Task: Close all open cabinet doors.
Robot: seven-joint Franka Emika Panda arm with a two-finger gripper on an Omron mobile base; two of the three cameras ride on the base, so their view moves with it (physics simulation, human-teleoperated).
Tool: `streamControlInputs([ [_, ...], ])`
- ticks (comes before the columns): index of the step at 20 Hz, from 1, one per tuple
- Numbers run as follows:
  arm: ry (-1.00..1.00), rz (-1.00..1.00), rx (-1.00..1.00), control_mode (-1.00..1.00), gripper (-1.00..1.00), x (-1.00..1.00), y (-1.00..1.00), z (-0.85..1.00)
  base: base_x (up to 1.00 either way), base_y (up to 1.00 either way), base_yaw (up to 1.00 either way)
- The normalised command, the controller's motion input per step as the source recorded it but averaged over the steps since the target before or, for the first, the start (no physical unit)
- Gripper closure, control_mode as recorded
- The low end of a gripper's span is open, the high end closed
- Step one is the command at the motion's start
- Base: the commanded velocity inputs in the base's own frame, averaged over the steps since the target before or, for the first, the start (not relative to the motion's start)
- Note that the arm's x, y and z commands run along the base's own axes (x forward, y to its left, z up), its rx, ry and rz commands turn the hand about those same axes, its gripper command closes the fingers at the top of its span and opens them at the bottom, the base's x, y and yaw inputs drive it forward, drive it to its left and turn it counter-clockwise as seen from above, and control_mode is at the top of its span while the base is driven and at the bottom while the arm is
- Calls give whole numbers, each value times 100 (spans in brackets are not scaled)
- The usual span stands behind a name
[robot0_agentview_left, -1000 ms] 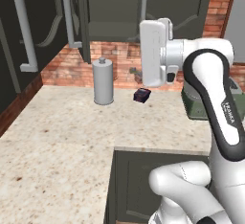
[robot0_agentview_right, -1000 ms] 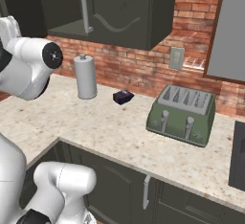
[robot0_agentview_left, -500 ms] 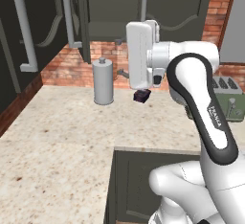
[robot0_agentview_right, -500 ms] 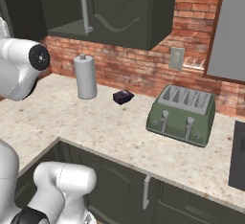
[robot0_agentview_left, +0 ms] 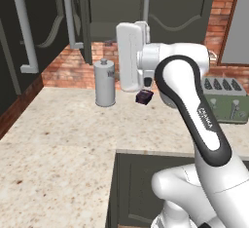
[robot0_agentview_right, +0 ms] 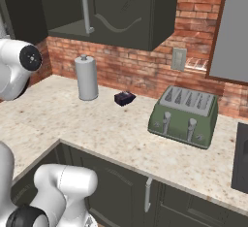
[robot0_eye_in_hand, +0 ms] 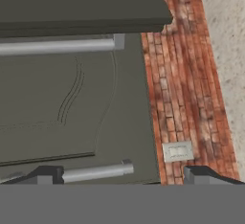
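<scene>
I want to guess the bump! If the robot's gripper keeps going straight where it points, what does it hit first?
Probably the dark grey-green cabinet door with its arched moulding: the gripper points at it, near a silver bar handle. How far off it is stays unclear.

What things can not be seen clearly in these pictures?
- Tool: hand view, the bottom edge cuts off its tips, so open or shut is unclear.
- Cabinet doors: left base view, the top edge cuts them off; how far they stand open is hard to judge.
- Small dark box: left base view, the arm partly covers it; too small to identify.
- Toaster: left base view, the arm hides its left part.
</scene>
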Motion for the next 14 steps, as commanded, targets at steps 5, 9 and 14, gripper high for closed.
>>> streamControlInputs([
  [5, 0, -2, 0, -100, -100, 15, 32, -1, 0, 0, 0],
  [9, 1, -9, 0, -100, -100, 32, 35, -5, 0, 0, 0],
  [14, 2, -14, 0, -100, -100, 33, 36, -1, 0, 0, 0],
])
